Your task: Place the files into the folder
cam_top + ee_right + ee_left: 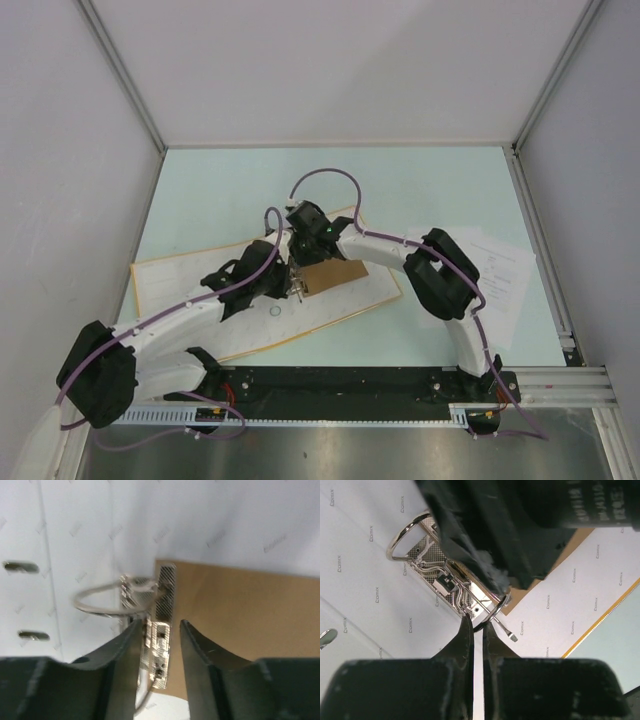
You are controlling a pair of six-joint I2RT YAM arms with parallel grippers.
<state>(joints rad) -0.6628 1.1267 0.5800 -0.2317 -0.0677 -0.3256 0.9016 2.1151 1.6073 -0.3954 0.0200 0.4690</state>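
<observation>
Table [420, 180] — folder [175, 282] beneath right end effector [159, 626]

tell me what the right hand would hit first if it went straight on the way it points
Most likely the metal ring clip of the open folder: the right hand points at it, fingers apart either side of the clip's base plate. Depth is unclear.

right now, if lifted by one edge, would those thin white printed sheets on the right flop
Probably: the thin white printed sheets lie flat and look very thin, so they would likely droop. Their edges look offset, so they may slide apart. Likely light for their size.
</observation>
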